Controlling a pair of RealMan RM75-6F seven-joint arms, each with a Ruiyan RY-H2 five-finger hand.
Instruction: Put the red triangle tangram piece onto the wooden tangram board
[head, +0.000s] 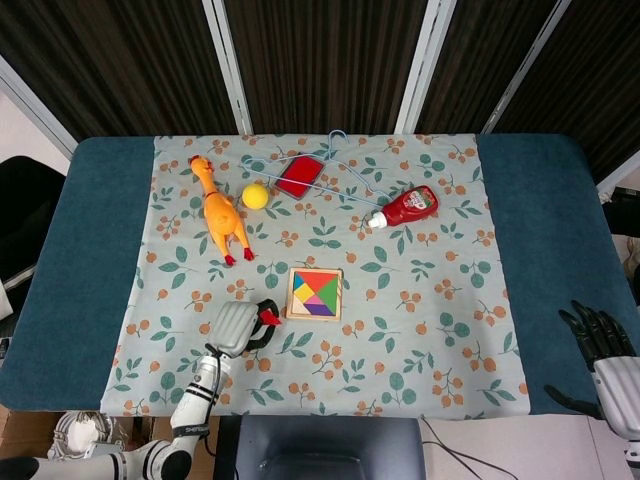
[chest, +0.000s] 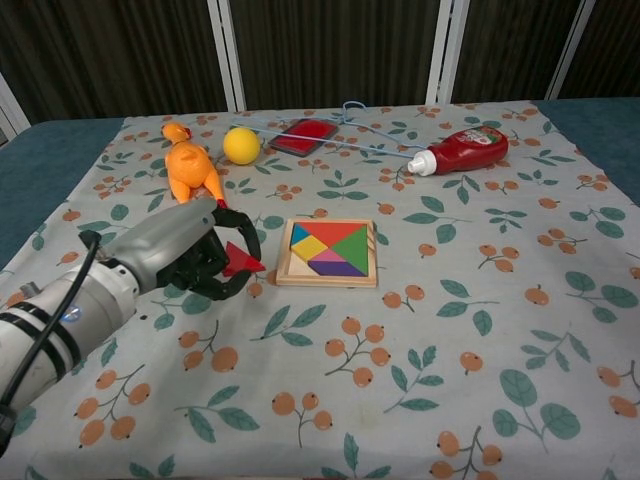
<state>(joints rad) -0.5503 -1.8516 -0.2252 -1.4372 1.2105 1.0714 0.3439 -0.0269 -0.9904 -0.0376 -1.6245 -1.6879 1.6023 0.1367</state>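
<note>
My left hand (head: 243, 326) (chest: 190, 252) pinches the red triangle tangram piece (head: 269, 318) (chest: 240, 260) in its fingertips, just left of the wooden tangram board (head: 314, 294) (chest: 329, 253). The board lies flat in the middle of the cloth with several coloured pieces set in it. The triangle's tip points toward the board's left edge, with a small gap between them. My right hand (head: 603, 350) hangs in the air by the table's lower right corner, holding nothing, its fingers spread.
An orange rubber chicken (head: 220, 211) (chest: 189, 173), a yellow ball (head: 256, 196) (chest: 241, 146), a red flat item (head: 297, 177) under a blue hanger (head: 340, 160), and a ketchup bottle (head: 407, 207) (chest: 464, 151) lie along the far half of the floral cloth.
</note>
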